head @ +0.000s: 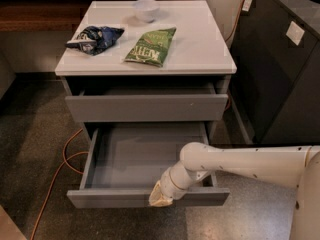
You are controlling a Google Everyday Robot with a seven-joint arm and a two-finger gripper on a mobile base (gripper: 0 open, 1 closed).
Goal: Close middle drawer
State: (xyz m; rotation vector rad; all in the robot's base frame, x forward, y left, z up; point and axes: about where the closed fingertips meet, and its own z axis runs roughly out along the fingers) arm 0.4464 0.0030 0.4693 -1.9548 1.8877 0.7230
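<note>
Tool: against the front face of the middle drawer, right of its centre; closed.
Middle drawer: pulled well out beneath the table.
Upper drawer: directly above, set farther back.
Table top: green bag near centre; dark bag by left edge; white bowl at far edge.

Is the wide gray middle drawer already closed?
No, the wide matte-gray middle drawer stands pulled far out, with the pincer at its front face.
</note>
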